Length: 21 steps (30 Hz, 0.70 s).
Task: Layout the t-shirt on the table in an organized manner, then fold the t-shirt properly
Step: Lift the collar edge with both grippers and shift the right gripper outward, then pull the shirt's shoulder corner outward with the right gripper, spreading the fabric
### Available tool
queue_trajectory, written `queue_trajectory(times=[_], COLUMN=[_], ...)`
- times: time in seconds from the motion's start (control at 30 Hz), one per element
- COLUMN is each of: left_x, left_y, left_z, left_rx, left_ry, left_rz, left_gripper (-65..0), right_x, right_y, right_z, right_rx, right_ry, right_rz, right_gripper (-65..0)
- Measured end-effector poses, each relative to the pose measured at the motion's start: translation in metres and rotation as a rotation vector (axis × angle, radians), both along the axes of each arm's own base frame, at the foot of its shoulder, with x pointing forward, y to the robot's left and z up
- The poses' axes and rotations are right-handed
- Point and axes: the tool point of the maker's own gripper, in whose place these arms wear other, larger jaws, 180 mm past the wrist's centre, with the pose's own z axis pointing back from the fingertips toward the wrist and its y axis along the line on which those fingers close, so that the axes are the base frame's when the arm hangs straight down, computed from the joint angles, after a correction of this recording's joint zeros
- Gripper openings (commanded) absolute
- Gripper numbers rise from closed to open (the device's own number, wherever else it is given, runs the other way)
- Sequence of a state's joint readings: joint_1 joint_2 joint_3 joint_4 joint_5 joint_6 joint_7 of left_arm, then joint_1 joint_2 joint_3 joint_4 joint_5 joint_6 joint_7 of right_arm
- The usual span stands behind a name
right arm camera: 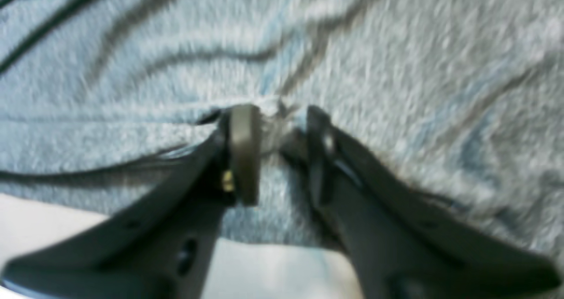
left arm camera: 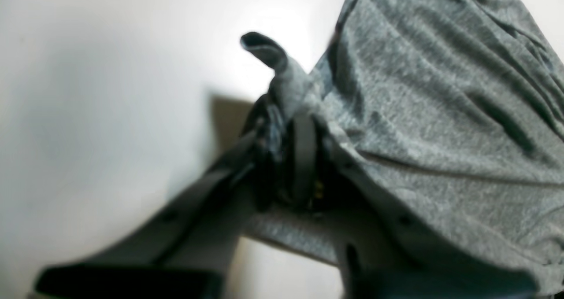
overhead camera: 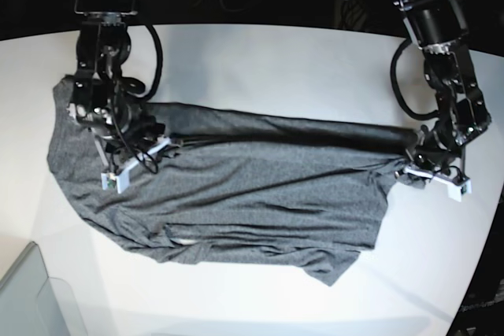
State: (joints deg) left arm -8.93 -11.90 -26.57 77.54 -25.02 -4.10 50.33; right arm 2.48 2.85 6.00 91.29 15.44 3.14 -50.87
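Observation:
The dark grey t-shirt [overhead camera: 252,194] lies spread and wrinkled across the white table [overhead camera: 260,60], with a long fold along its far edge. My left gripper [left arm camera: 284,114] is at the shirt's right end in the base view [overhead camera: 431,164]. Its jaws are pinched on a bunched edge of the cloth, and a nub of fabric [left arm camera: 264,52] sticks out past the fingertips. My right gripper [right arm camera: 277,118] is at the shirt's left part in the base view [overhead camera: 134,155]. Its fingers [right arm camera: 244,149] stand apart over the fabric, and cloth shows in the gap between them.
A translucent grey bin corner [overhead camera: 31,297] sits at the near left of the table. The table's curved edge [overhead camera: 472,273] runs down the right side. Dark cables hang behind both arms at the back.

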Motion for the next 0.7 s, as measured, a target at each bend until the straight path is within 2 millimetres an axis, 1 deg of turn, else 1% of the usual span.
queue_trajectory(times=[0.07, 0.17, 0.27, 0.33, 0.4, 0.5, 0.53, 0.63, 0.7], left_x=[0.0, 0.0, 0.0, 0.0, 0.0, 0.0, 0.0, 0.0, 0.0], left_y=[0.0, 0.001, 0.0, 0.001, 0.001, 0.001, 0.001, 0.002, 0.002], left_z=[0.0, 0.0, 0.0, 0.001, 0.001, 0.001, 0.001, 0.001, 0.001], left_rx=[0.0, 0.002, 0.0, 0.0, 0.0, 0.0, 0.0, -0.001, -0.001], left_ry=[0.001, 0.0, -0.001, -0.004, -0.004, -0.004, -0.004, -0.005, -0.006], left_rz=[0.0, 0.001, 0.002, 0.004, 0.006, 0.006, 0.007, 0.008, 0.008], left_gripper=[-45.4, -40.0, -38.8, -38.8, -38.8, -38.8, -38.8, -38.8, -38.8], right_x=[0.001, -0.007, -0.016, -0.023, -0.034, -0.057, -0.063, -0.081, -0.094], right_y=[-0.001, -0.002, -0.01, -0.025, -0.039, -0.058, -0.061, -0.06, -0.061], right_z=[0.009, 0.018, 0.032, 0.038, 0.033, 0.022, 0.019, 0.013, 0.007], right_rx=[-0.007, -0.02, -0.059, -0.118, -0.166, -0.229, -0.245, -0.268, -0.274], right_ry=[-0.047, -0.086, -0.128, -0.144, -0.127, -0.101, -0.104, -0.117, -0.118], right_rz=[-0.006, -0.007, 0.015, 0.021, 0.035, 0.056, 0.073, 0.167, 0.18], right_gripper=[-34.8, -34.0, -33.8, -33.6, -33.6, -33.6, -33.6, -33.6, -33.5])
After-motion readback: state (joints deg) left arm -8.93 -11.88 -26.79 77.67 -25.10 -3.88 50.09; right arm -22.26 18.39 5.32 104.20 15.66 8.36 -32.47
